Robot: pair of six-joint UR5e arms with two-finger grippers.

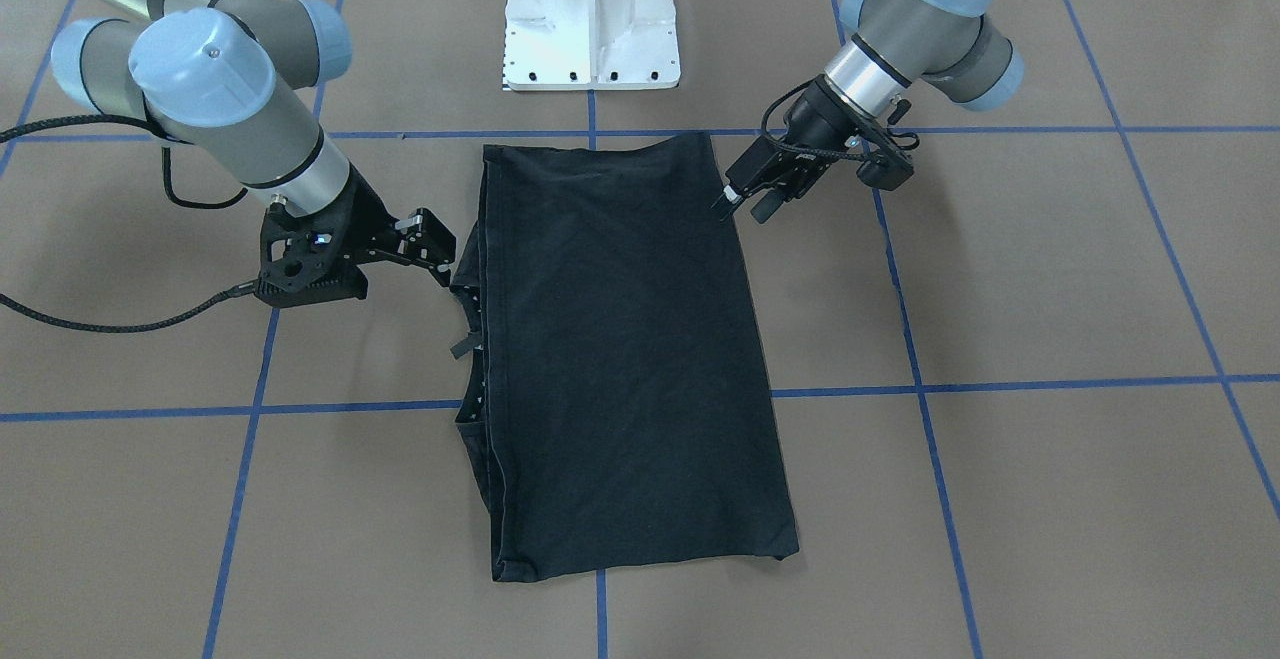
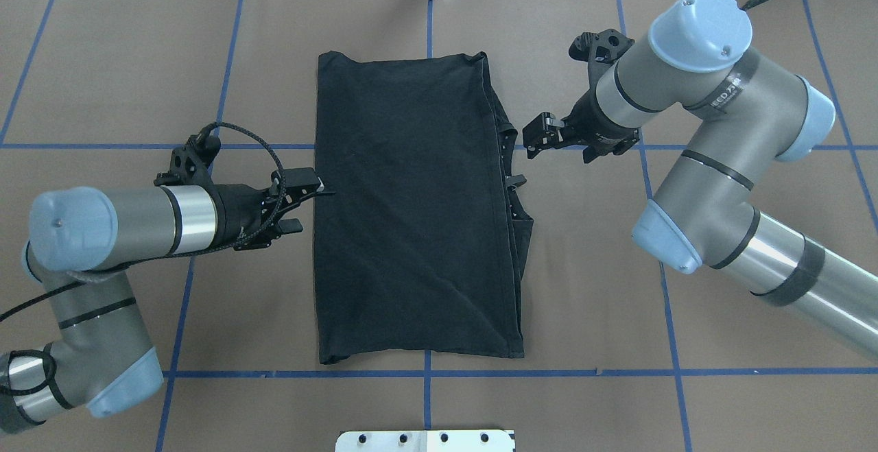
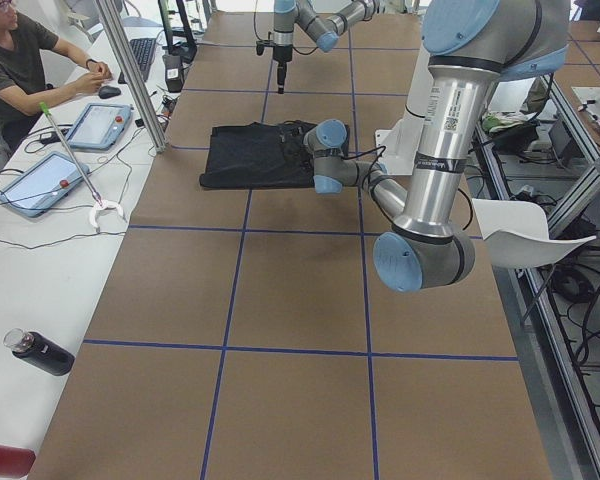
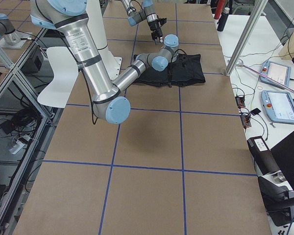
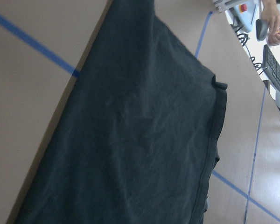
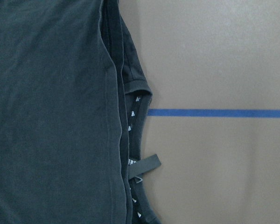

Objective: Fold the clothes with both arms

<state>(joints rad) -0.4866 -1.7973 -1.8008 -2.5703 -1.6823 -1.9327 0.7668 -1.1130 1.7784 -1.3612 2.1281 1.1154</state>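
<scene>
Now my left end effector (image 1: 740,209) and right end effector (image 1: 440,251) both stand apart, empty. The T-shirt (image 1: 620,339) lies folded lengthwise on the desk (image 1: 1050,289) between them, ready, I judge, for a crosswise fold.

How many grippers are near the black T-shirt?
2. The left gripper is at the T-shirt's smooth folded edge; the right gripper is beside its layered edge. None seems hidden.
</scene>
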